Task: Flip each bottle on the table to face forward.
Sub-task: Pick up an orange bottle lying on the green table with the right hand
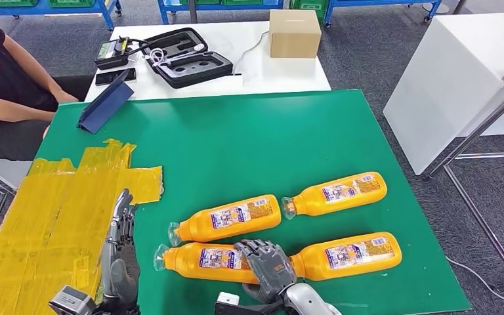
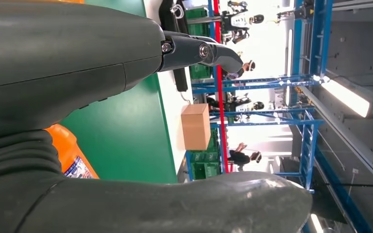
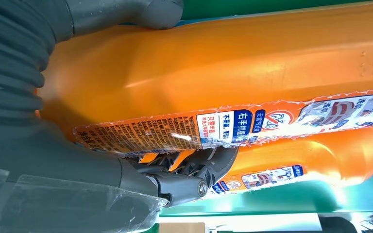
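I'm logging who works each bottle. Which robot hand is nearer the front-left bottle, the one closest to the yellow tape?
The right. The right robot hand rests on the front-left bottle, wrapping its body. The left robot hand lies beside it, apart, over the green mat.

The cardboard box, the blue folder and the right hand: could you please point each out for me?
cardboard box [image 1: 294, 33], head view, its top face.
blue folder [image 1: 105, 105], head view, its sloping cover.
right hand [image 1: 270, 264], head view, its back, over a bottle.
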### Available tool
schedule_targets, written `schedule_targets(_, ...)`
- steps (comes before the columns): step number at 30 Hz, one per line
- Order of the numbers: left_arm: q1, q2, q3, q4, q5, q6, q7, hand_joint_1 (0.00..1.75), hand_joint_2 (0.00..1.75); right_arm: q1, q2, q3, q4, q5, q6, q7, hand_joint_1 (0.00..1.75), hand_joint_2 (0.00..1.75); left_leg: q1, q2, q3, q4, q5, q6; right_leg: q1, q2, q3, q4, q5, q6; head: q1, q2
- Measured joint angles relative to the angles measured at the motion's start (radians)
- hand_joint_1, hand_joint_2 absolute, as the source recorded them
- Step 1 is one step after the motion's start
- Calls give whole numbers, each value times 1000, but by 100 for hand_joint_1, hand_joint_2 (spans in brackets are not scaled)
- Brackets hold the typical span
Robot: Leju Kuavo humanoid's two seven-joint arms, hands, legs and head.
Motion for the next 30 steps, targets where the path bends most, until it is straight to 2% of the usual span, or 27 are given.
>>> schedule_targets(13,-13,0,-1,11,38,13,1,0,0,-35,-13,30,34,-85,6,-4,175,175,2,6,7,0,-2,-3,3,5,5,0,0,0,0,0)
schedule_targets(15,-13,0,0,8,119,76,2,0,0,-36,-12,31,39,-102,5,-2,175,175,2,6,9,0,-3,-3,3,6,7,0,0,-1,0,0)
schedule_targets(18,-6,0,11,-23,293,246,7,0,0,-36,-8,35,41,-130,-1,9,175,175,3,7,14,0,-5,-4,3,7,12,0,-2,-3,0,0)
schedule_targets(19,-2,0,16,-35,323,277,8,0,0,-36,-7,37,41,-136,-2,12,175,175,3,7,16,0,-6,-4,4,7,13,0,-3,-4,0,0)
schedule_targets(24,8,-1,29,-71,375,339,2,0,0,-36,-4,43,41,-154,-10,8,175,175,3,8,22,0,-11,-6,4,8,21,0,-6,-8,0,0)
schedule_targets(28,33,-1,56,-116,510,521,-12,0,175,-32,7,43,47,-211,-51,-59,175,175,3,10,23,0,-13,-6,5,10,21,0,-7,-8,0,0)
schedule_targets(30,53,-1,80,-147,552,612,-12,0,175,-29,19,40,49,-232,-62,-111,175,175,4,10,21,0,-13,-6,5,10,20,0,-7,-9,0,0)
